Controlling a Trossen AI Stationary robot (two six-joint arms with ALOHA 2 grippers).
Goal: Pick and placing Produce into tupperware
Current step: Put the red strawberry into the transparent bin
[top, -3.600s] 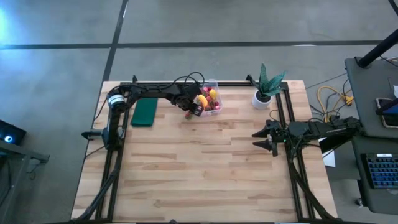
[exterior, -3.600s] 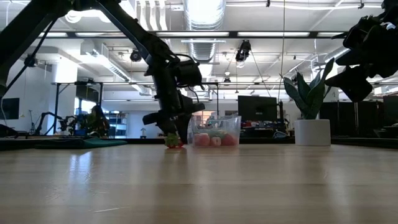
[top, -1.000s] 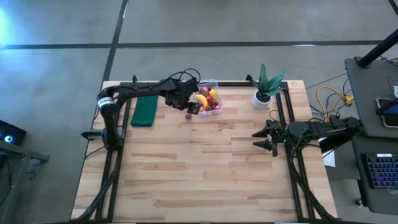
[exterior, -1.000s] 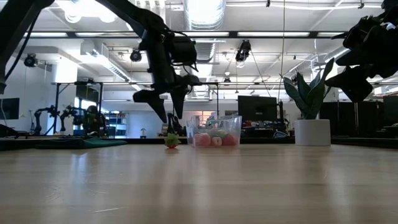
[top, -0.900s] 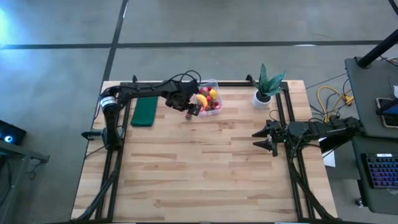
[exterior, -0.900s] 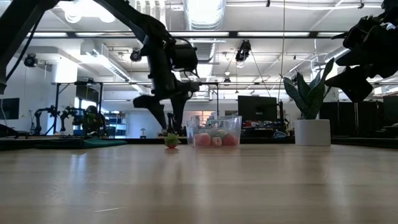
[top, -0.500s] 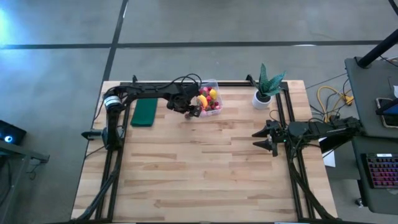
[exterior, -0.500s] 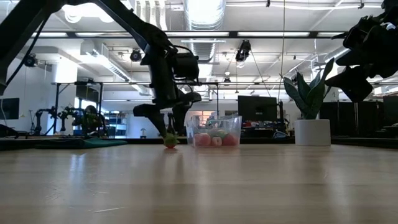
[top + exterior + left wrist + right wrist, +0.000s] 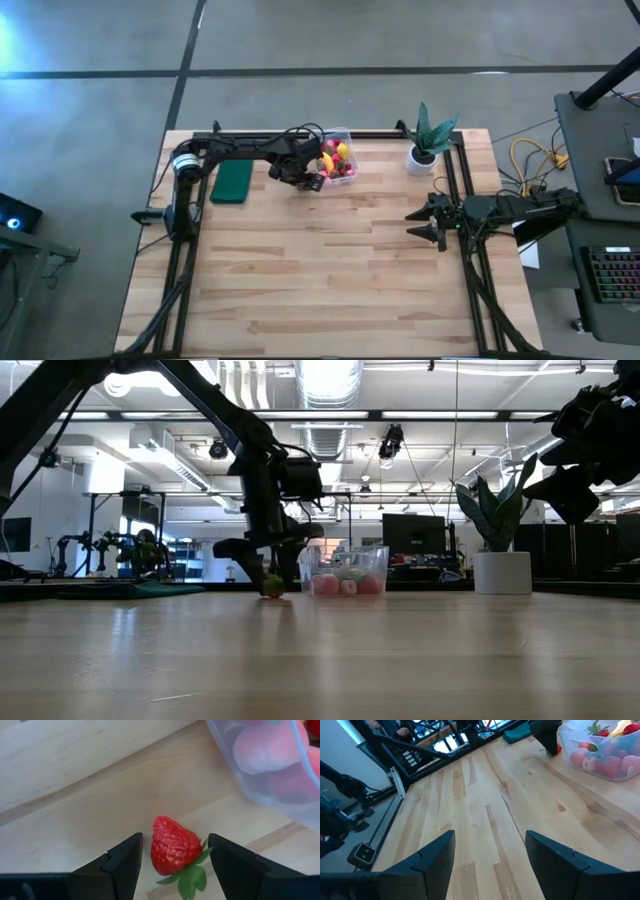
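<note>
One red strawberry (image 9: 172, 845) with green leaves lies on the wooden table, right beside the clear tupperware (image 9: 345, 135). The tupperware holds several red and pink fruits and yellow pieces. My left gripper (image 9: 175, 860) points down over the strawberry, open, one finger on each side of it with a gap on both sides. In the low view the strawberry (image 9: 272, 586) sits between the lowered fingers. My right gripper (image 9: 425, 225) waits open at the table's right side, clear of everything.
A dark green pad (image 9: 232, 180) lies left of the left gripper. A white pot with a green plant (image 9: 428, 140) stands at the far right. The tupperware wall (image 9: 270, 775) is close to one left finger. Bare wood stretches toward the near edge.
My left gripper has come down over the strawberry until its open fingers stand on either side of it near the table. The strawberry has shifted slightly left and the tupperware has stayed where it was.
</note>
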